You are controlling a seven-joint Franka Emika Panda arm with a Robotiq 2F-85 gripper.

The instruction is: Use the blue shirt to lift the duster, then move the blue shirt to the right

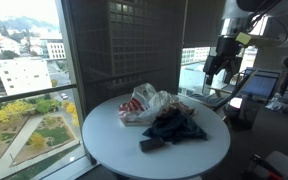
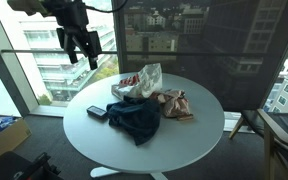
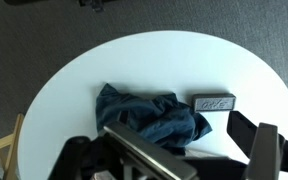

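Note:
A crumpled blue shirt (image 1: pixel 176 127) (image 2: pixel 134 118) (image 3: pixel 144 113) lies on the round white table (image 1: pixel 104 130) (image 2: pixel 199 135) (image 3: pixel 164 60). The duster, a small dark block with a label (image 1: pixel 149 146) (image 2: pixel 97 112) (image 3: pixel 213 102), lies flat on the table just beside the shirt and touches its edge. My gripper (image 1: pixel 216 70) (image 2: pixel 82 52) (image 3: pixel 174 132) hangs well above the table, open and empty. In the wrist view its two fingers frame the shirt and the duster from above.
A crinkled plastic bag with red print (image 1: pixel 144 103) (image 2: pixel 139 82) and a brownish cloth (image 2: pixel 174 104) lie behind the shirt. Large windows stand near the table. A chair (image 2: pixel 279 130) and a desk with a monitor (image 1: pixel 264 85) stand off to one side.

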